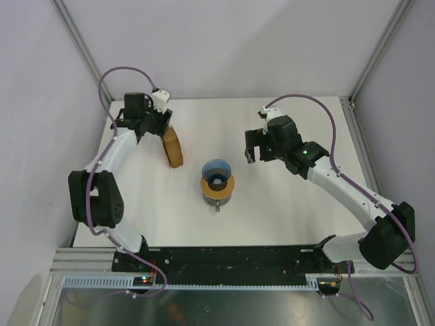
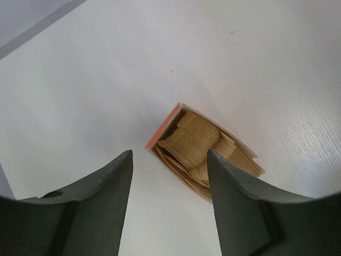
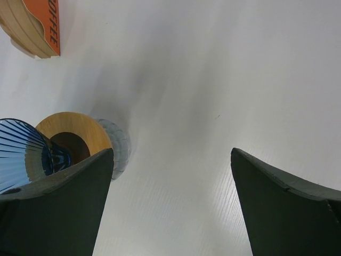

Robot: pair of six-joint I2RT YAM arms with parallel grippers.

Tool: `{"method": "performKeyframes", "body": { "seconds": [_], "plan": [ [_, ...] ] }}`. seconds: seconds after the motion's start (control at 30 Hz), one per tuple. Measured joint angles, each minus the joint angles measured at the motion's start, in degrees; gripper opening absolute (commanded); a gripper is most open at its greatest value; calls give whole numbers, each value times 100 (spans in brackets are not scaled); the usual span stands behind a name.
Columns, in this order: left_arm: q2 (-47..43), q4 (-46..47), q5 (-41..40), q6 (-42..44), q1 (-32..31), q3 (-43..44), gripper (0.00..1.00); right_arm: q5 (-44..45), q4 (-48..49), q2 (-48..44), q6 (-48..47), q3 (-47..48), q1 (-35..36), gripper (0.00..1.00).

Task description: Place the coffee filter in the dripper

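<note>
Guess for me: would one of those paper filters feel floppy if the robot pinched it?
Probably floppy: the coffee filters look like thin, wavy-edged paper. Likely very light too. They sit stacked closely in the packet, so several might lift together.

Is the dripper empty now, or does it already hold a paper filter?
Empty. The dripper shows bare blue ribs and its dark centre hole; no tan paper lies inside.

The overhead camera takes in the whole desk (image 1: 285,210), with the dripper (image 1: 217,179) central. The right wrist camera looks down close beside the dripper; the left wrist camera looks down over the packet (image 2: 163,127) to its left.
</note>
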Motion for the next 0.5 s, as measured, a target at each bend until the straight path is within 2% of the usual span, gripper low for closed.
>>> {"method": "performKeyframes", "body": {
  "seconds": [0.2, 0.5],
  "plan": [
    [304, 17, 299, 116, 232, 339, 48, 0, 20, 0, -2, -85, 9, 95],
    [568, -2, 461, 219, 299, 372, 48, 4, 0, -22, -2, -170, 7, 95]
  ]
}}
